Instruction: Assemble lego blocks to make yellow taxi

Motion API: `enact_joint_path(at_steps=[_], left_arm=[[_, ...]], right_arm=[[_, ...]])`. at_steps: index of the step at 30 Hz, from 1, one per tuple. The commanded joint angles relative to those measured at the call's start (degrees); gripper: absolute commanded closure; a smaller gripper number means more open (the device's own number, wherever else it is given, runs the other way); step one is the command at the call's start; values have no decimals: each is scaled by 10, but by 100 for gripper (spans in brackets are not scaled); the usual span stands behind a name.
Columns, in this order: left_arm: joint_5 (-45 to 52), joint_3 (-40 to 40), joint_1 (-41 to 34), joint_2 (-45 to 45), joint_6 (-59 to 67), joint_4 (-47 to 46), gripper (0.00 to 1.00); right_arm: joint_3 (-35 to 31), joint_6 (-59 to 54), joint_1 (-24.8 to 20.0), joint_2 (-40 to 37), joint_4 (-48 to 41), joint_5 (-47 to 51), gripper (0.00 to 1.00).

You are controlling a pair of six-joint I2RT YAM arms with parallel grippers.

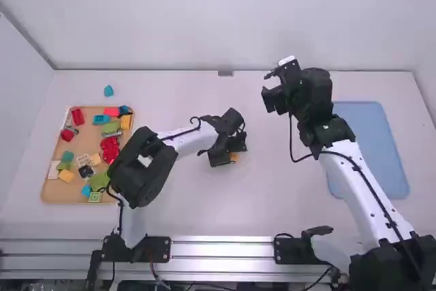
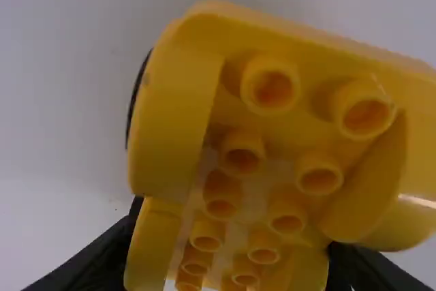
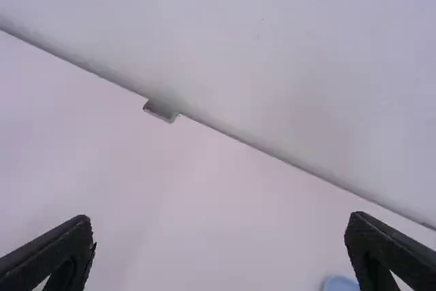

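Pegs (image 2: 243, 142) line yellow block (image 2: 170, 124) in left wrist view, apparently gripped.

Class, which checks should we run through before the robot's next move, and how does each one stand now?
1. Left claw has the yellow vehicle body between its fingers: ok.
2. Studs on that body uncovered for another block: ok.
3. Right claw open and empty: ok.
4. Every loose block inside the tan tray: not ok, a teal block lies on the table beyond it.
5. All wheels fitted to the body: cannot tell.
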Motion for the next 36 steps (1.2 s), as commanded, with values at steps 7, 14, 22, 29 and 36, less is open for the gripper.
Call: enact_joint_path(at_steps=[7,14,22,29,36], left_arm=[[8,-2,3,5,-2,-1,1],[7,10,3,4,18,-5,1],[0,106,7,-2,28,-134,1],[3,198,88,-36,-23,-216,1],[6,273,238,-83,-110,-194,1]], right_arm=[[20,3,2,2,0,-1,2],[20,3,1,2,0,-1,2],[20,3,3,2,1,-1,2],[20,3,2,2,0,-1,2],[20,-1,3,2,2,-1,2]])
